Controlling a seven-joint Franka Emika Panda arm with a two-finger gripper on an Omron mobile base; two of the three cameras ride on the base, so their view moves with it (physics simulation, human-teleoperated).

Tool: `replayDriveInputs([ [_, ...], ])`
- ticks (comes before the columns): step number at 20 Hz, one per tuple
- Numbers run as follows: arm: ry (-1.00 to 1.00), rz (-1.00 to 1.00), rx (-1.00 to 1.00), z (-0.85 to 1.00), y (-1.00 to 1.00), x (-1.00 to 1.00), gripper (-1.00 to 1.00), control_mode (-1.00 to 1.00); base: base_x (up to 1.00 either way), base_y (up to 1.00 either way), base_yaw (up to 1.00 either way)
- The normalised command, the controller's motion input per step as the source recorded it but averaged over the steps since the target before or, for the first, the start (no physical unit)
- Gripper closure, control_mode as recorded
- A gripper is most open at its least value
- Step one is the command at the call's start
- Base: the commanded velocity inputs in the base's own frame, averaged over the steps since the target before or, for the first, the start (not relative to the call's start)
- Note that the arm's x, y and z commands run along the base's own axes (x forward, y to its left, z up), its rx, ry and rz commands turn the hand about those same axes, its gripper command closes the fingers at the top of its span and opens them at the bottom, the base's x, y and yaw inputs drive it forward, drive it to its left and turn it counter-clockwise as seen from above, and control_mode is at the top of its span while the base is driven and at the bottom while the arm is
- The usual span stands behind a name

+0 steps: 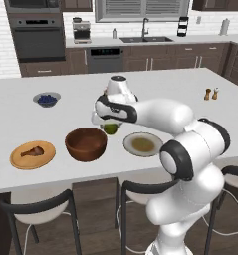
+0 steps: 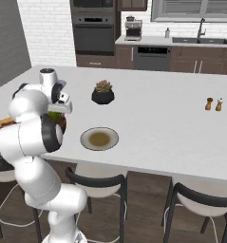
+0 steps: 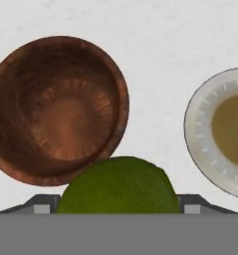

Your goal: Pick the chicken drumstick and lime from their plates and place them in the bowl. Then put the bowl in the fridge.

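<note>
Between the end effector's (image 1: 109, 125) jaws sat the lime (image 3: 118, 185), a round green fruit with a dull, slightly dimpled skin; the jaws were clamped on it and held it above the white surface (image 1: 165, 94). Below and just to one side of the end effector stood the bowl (image 1: 86, 143), deep, round, reddish-brown wood with a ringed grain, and empty. On the other side lay the pale grey plate (image 1: 143, 144), flat, with an olive centre. Farther off past the bowl, the chicken drumstick (image 1: 33, 151) rested on the orange-tan wooden plate (image 1: 33, 155). The arm was folded forward, elbow high, hand apparently pointing straight down.
</note>
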Motion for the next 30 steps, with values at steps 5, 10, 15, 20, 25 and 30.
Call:
replayDriveInputs([
  [5, 0.02, 0.0, -0.04, 0.0, 0.95, 0.05, 1.0, -1.0, 0.0, 0.0, 0.0],
  [10, 0.01, 0.0, -0.06, -0.05, 0.75, 0.35, 1.0, -1.0, 0.0, 0.0, 0.0],
  [15, 0.02, 0.0, 0.0, -0.46, -0.09, 0.04, 1.0, -1.0, 0.0, 0.0, 0.0],
  [20, 0.0, -0.03, 0.0, -0.75, -0.09, 0.0, 1.0, -1.0, 0.0, 0.0, 0.0],
  [25, 0.0, -0.01, 0.0, -0.46, -0.01, 0.0, 1.0, -1.0, 0.0, 0.0, 0.0],
  [30, 0.0, 0.0, 0.0, -0.17, 0.0, 0.0, 1.0, -1.0, 0.0, 0.0, 0.0],
])
